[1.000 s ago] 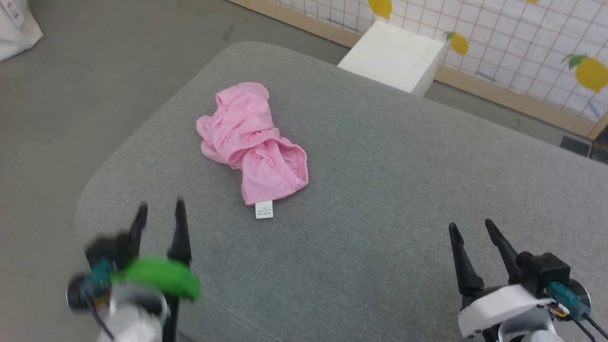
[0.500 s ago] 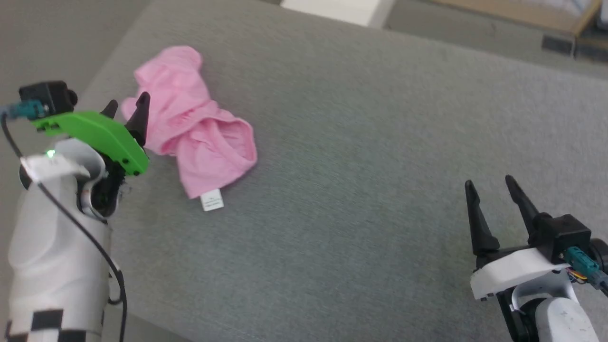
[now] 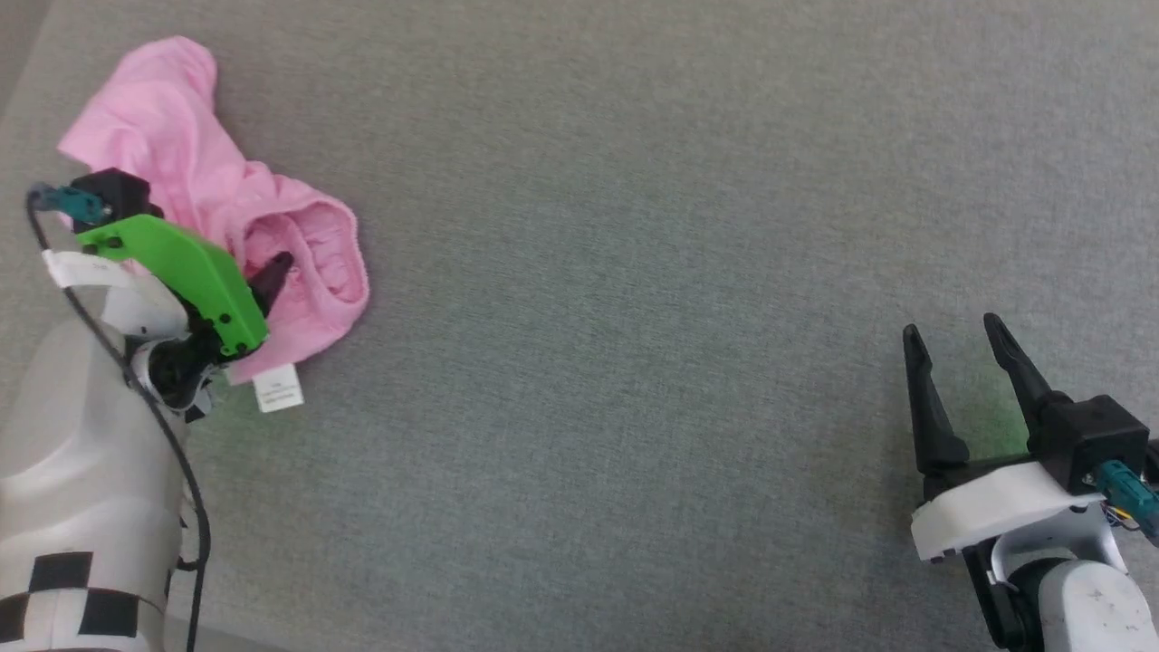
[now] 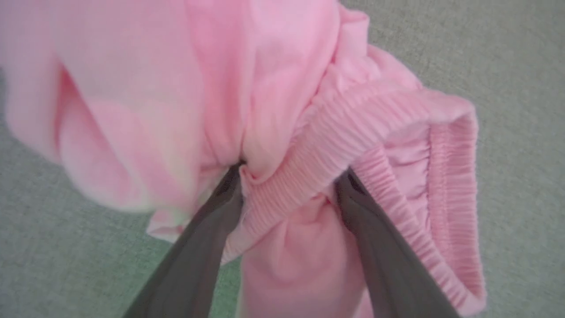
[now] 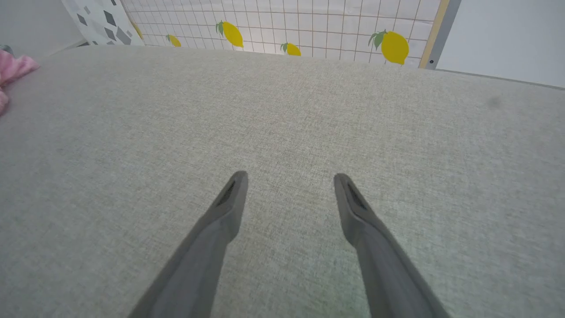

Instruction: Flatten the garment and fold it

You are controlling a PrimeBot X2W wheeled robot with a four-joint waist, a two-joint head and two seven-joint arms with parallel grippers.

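The garment (image 3: 181,172) is a crumpled pink bundle at the upper left of the grey cushion, with its white label (image 3: 278,388) lying at its near edge. My left gripper (image 3: 263,272), under a green cover, is down on the bundle. In the left wrist view this gripper (image 4: 291,176) stands open, its fingers (image 4: 212,221) astride the gathered waistband (image 4: 353,128), one tip tucked into a fold. My right gripper (image 3: 951,326) is open at the lower right, far from the cloth. Its own view shows the right gripper (image 5: 290,176) above bare cushion, with a bit of the garment (image 5: 13,68) at the far left.
The grey fabric cushion (image 3: 634,272) spreads across the head view; its left edge (image 3: 18,81) runs close beside the garment. In the right wrist view a gridded panel with lemon prints (image 5: 309,31) stands beyond the cushion's far edge.
The head camera has tilted down and closer, so the whole picture has shifted. My left arm has come up from the lower left onto the garment, open fingers now straddling the waistband. The right gripper stays open.
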